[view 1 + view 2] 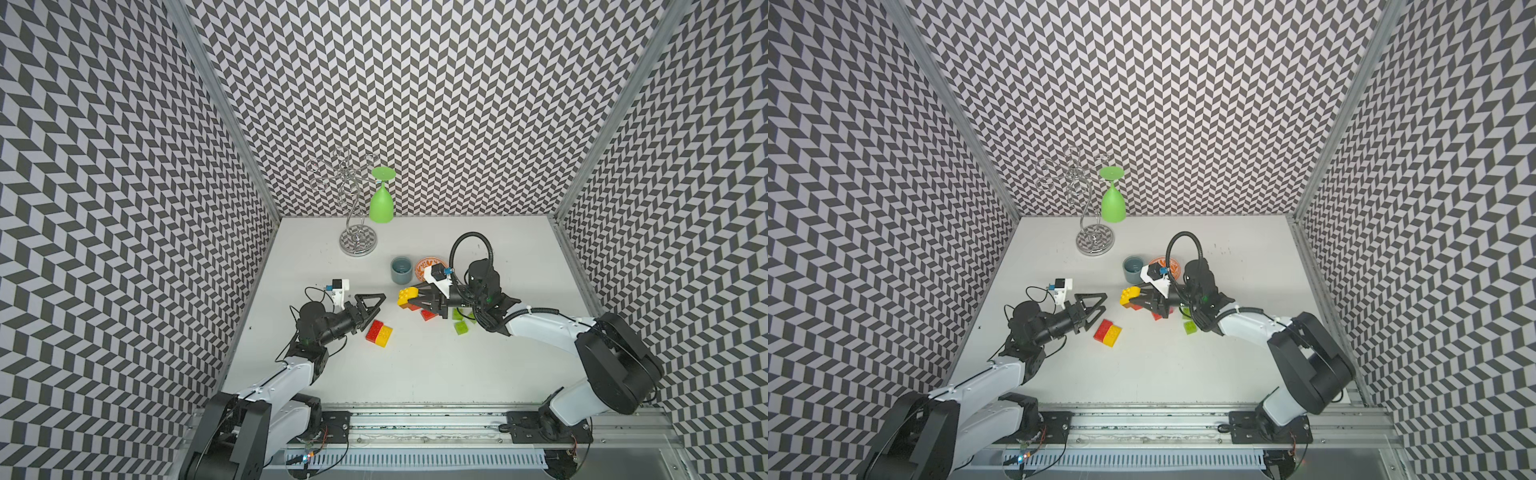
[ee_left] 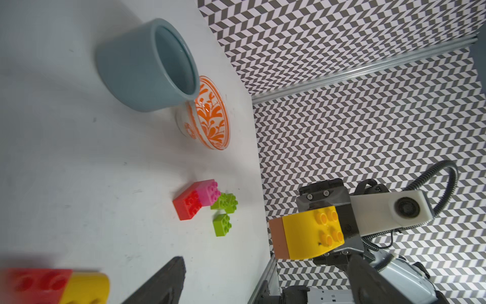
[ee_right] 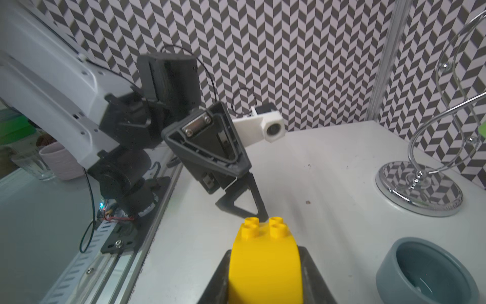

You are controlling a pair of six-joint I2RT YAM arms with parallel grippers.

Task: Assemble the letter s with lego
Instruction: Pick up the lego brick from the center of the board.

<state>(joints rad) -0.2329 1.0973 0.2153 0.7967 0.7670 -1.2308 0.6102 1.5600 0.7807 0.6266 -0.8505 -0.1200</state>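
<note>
1. Gripping a yellow brick [image 2: 310,234] with an orange-brown brick [image 2: 278,237] joined on its underside, the right tool [image 1: 415,298] is clamped on that stack. It seems to hold it clear of the tabletop [image 1: 457,374], just on the robot's side of the grey-blue cup [image 1: 401,269].
2. The left tool [image 1: 376,305] stands with its jaws apart and empty, farther from the cup on the left arm's side. The stack's studs face up.
3. A red-and-yellow pair [image 1: 379,333] lies flat farther still from the cup, just beside the left tool, so the left arm is nearer it.
4. I'd judge that closeness decides the next pick.
</note>
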